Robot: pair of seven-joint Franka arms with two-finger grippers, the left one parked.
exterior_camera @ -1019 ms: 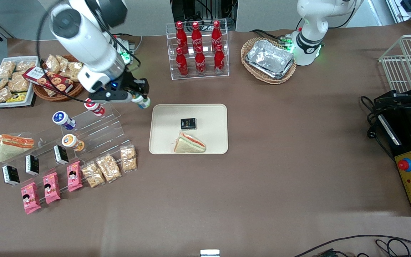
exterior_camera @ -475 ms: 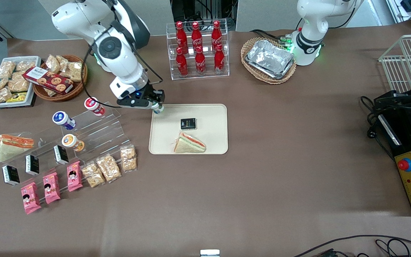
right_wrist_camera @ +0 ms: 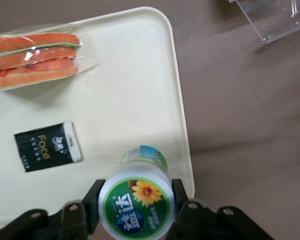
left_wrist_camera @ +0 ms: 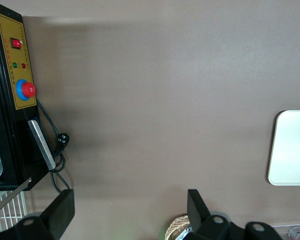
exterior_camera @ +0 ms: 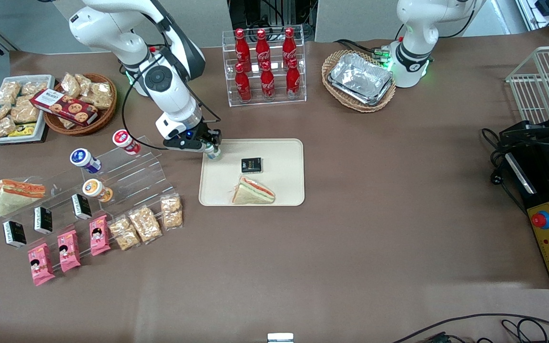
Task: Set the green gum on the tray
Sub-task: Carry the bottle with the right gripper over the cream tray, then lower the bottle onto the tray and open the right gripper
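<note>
The green gum (right_wrist_camera: 136,204), a small white bottle with a green-rimmed lid showing a sunflower, is held upright between the fingers of my right gripper (right_wrist_camera: 135,202). In the front view my gripper (exterior_camera: 212,151) holds the gum (exterior_camera: 214,152) just above the cream-beige tray (exterior_camera: 279,148), at the corner of the tray toward the working arm's end and farther from the front camera. In the right wrist view the bottle stands over the tray (right_wrist_camera: 140,100) close to its rim. I cannot tell whether it touches the tray.
On the tray lie a wrapped sandwich (exterior_camera: 253,190) and a small black packet (exterior_camera: 251,165). A clear stepped shelf (exterior_camera: 131,166) with red, blue and orange gum bottles stands beside the tray. A cola bottle rack (exterior_camera: 265,66) and a basket of foil trays (exterior_camera: 360,78) stand farther back.
My gripper has lowered the green gum mostly straight down toward the tray's corner. Nothing else has moved.
</note>
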